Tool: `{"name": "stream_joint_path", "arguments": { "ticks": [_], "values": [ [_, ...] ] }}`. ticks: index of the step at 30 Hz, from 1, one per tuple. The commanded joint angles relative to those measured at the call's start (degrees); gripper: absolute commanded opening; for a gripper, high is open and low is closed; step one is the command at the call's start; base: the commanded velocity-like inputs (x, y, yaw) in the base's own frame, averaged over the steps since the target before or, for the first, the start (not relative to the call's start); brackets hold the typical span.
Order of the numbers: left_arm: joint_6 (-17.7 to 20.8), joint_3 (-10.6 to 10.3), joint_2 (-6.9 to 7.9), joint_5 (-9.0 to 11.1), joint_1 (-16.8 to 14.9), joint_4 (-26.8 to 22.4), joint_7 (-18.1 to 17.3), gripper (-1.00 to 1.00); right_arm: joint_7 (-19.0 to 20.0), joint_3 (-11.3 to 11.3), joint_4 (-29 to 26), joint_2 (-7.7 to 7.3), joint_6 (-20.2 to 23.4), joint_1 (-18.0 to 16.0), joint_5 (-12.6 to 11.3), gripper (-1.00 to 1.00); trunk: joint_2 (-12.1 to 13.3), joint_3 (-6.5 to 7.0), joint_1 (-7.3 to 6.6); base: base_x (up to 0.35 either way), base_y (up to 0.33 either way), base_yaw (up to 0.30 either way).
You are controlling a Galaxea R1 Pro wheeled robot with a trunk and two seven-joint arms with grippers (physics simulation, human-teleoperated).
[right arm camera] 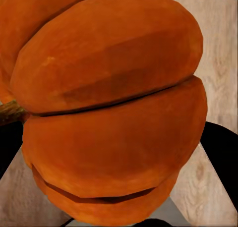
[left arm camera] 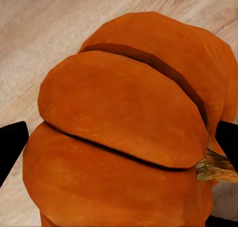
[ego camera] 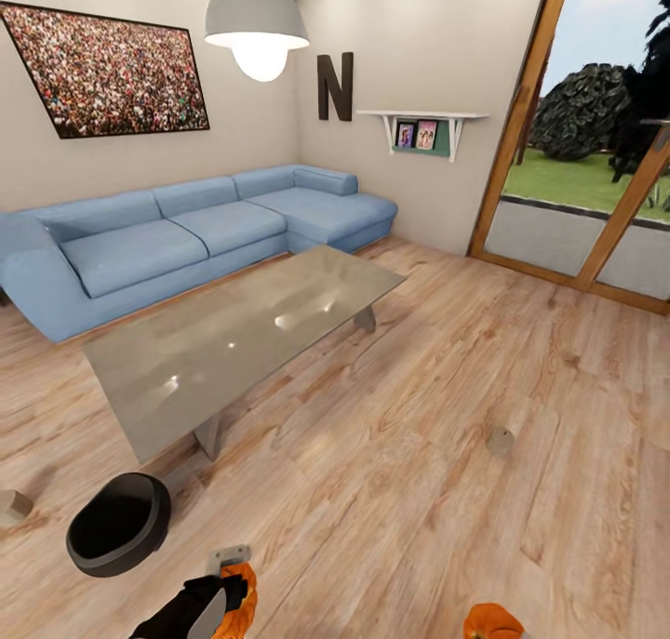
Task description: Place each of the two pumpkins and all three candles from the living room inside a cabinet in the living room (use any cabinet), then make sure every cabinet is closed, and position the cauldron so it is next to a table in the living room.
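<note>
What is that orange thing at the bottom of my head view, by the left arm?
Observer: A ribbed pumpkin, clamped between the left gripper's two dark fingers.
Operator: And the orange bit on the right?
Observer: A second pumpkin, with the right gripper closed on both sides of it.
Operator: Does that one have a stem?
Observer: Yes, a short brownish stem sticks out sideways at the picture's edge.

candle (ego camera: 500,441) on floor | cauldron (ego camera: 119,525) beside glass table (ego camera: 186,360)
</note>
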Motion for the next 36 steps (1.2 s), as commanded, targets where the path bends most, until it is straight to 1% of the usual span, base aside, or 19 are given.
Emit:
{"name": "stream_joint_path", "arguments": {
  "ticks": [1, 2, 4, 9, 19, 30, 36],
  "values": [
    [-0.2, 0.1, -0.1, -1.3, 0.0, 0.0, 0.1, -1.0, -1.1, 0.2, 0.2, 0.02, -0.6, 0.0, -0.2, -1.0, 0.4, 0.19, -0.23, 0.0, 0.0, 0.0],
    [-0.3, 0.1, -0.14, -2.1, 0.0, 0.0, 0.1, -1.0, -1.4, 0.3, 0.3, 0.02, -0.8, 0.0, -0.2, -1.0, 0.8, 0.37, -0.45, 0.0, 0.0, 0.0],
    [-0.5, 0.1, -0.19, -3.0, 0.0, 0.0, 0.1, -1.0, -1.8, 0.4, 0.4, -0.03, -1.1, 0.0, -0.2, -1.0, 1.6, 0.72, -0.89, 0.0, 0.0, 0.0],
    [-0.6, 0.2, -0.16, -3.6, 0.0, 0.0, 0.1, -1.0, -1.9, 0.4, 0.4, -0.06, -1.3, 0.0, -0.2, -1.0, 3.6, 1.62, -1.98, 0.0, 0.0, 0.0],
    [-1.4, 0.1, -0.13, -3.7, 0.0, 0.0, 0.0, -1.0, -1.9, 0.4, 0.4, -0.06, -1.3, 0.0, -0.3, -1.0, 7.6, 3.44, -4.18, 0.0, 0.0, -0.005],
    [-1.6, 0.1, 0.09, -3.7, 0.0, 0.0, -0.1, -1.0, -0.7, 0.4, 0.4, -0.06, -1.4, 0.0, -0.3, -1.0, 12.0, 6.11, -6.6, 0.0, 0.0, -0.174],
    [-1.6, 0.1, 0.12, -3.6, 0.0, 0.0, -0.4, -1.0, -0.6, 0.4, 0.5, -0.06, -1.4, 0.0, -0.4, -1.0, 12.0, 6.54, -6.6, 0.0, 0.0, -0.198]
  ]
}}
